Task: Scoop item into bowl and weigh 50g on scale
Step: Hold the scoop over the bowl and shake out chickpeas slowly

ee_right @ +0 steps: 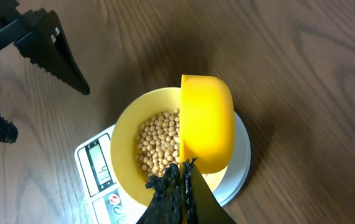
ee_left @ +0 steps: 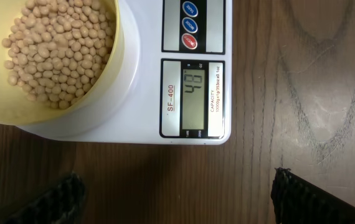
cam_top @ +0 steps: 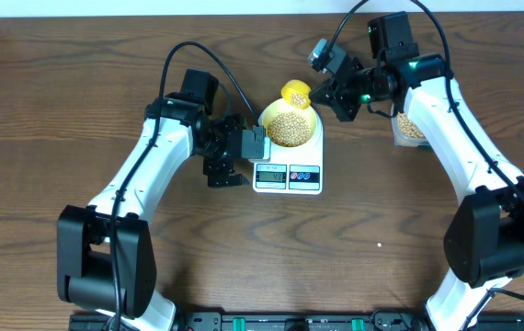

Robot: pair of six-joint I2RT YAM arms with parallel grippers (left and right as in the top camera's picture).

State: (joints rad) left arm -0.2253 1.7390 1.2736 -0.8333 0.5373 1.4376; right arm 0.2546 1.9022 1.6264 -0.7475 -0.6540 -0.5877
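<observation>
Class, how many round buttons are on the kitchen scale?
3, in a row on the scale: one blue button at the left wrist view's top edge, a second blue button next, a red button nearest the display. None seems hidden.

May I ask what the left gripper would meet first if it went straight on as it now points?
The left gripper would most likely meet the scale at its display end, though its height is unclear.
</observation>
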